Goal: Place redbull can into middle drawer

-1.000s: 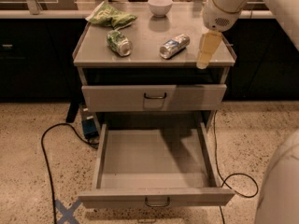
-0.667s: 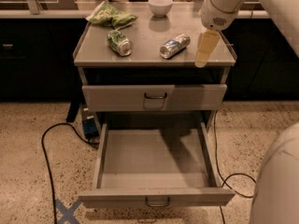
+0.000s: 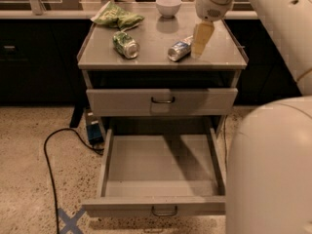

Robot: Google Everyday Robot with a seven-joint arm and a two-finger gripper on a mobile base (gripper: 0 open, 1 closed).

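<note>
I record the redbull can (image 3: 179, 48), slim, silver and blue, lying on its side on the worktop (image 3: 151, 57), right of centre, one end angled toward the front edge. My hand (image 3: 202, 39) hangs just beside it on the right; I cannot confirm contact. The middle drawer (image 3: 161, 165), wide, shallow and grey, stands pulled well out below, its low front panel bearing a small dark wire handle (image 3: 164, 211).

Dim warm light, soft sheen on cabinet top (image 3: 151, 50), hand (image 3: 201, 39) lit pale over its right side
</note>
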